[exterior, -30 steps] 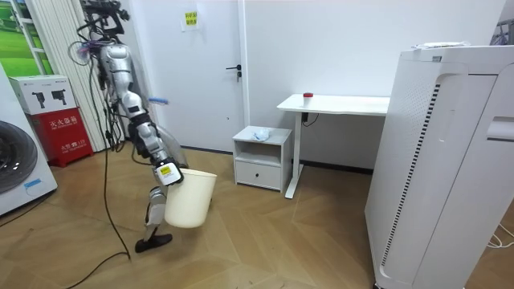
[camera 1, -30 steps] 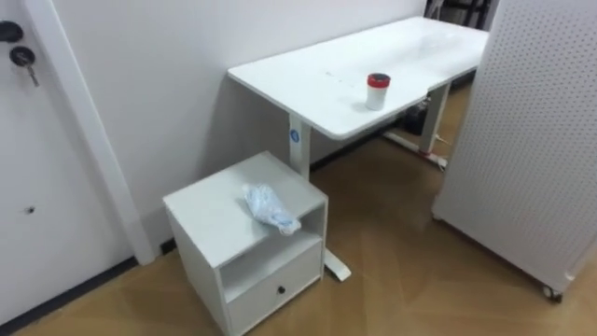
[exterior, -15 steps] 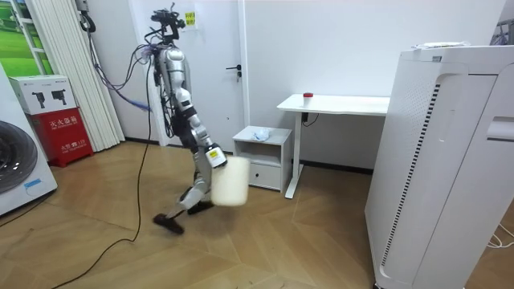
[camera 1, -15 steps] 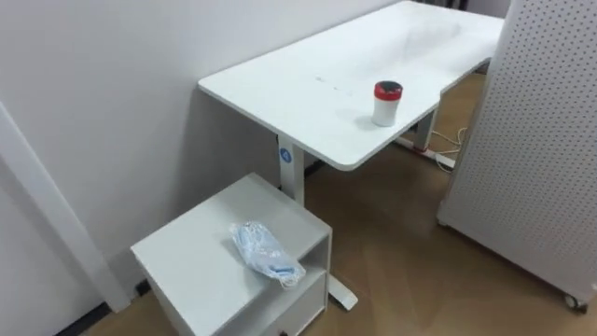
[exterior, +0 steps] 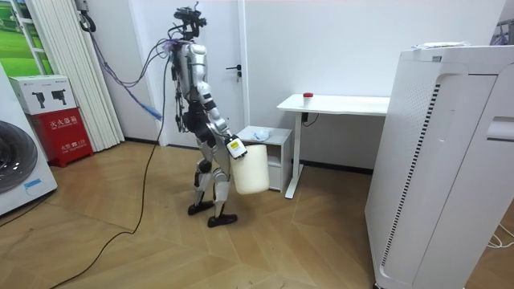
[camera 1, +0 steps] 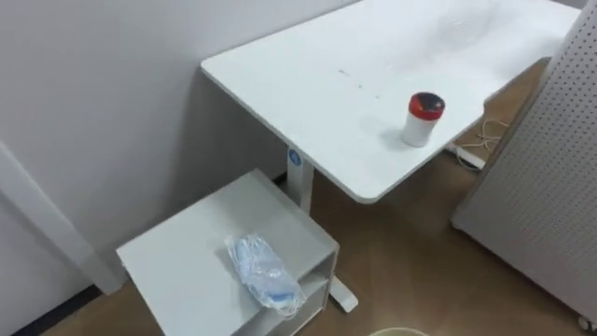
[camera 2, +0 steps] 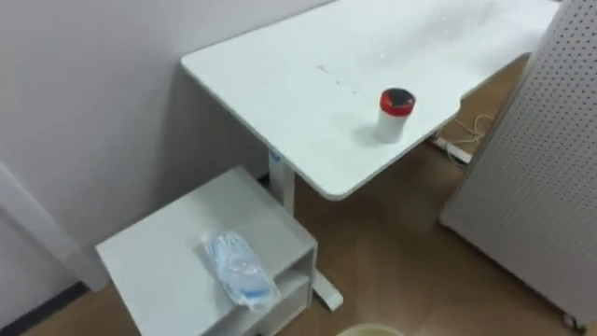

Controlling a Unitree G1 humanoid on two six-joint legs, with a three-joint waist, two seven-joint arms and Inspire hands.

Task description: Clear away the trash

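A crumpled blue and clear plastic wrapper lies on top of a small white cabinet beside the wall. On the white desk to its right stands a white cup with a red lid. In the room view I stand just in front of the cabinet, facing it. My right hand grips the rim of a cream bin that hangs at knee height. The bin's rim peeks in at the bottom edge of the left eye view.
A tall white perforated unit on castors stands to the right of the desk. The desk leg stands close beside the cabinet. In the room view a door is behind me, and a washing machine and a red box stand at that view's left.
I have walked from the room view's left up to the cabinet, carrying the bin along. The eye views have closed in on the cabinet and desk; the wrapper and cup stay put.
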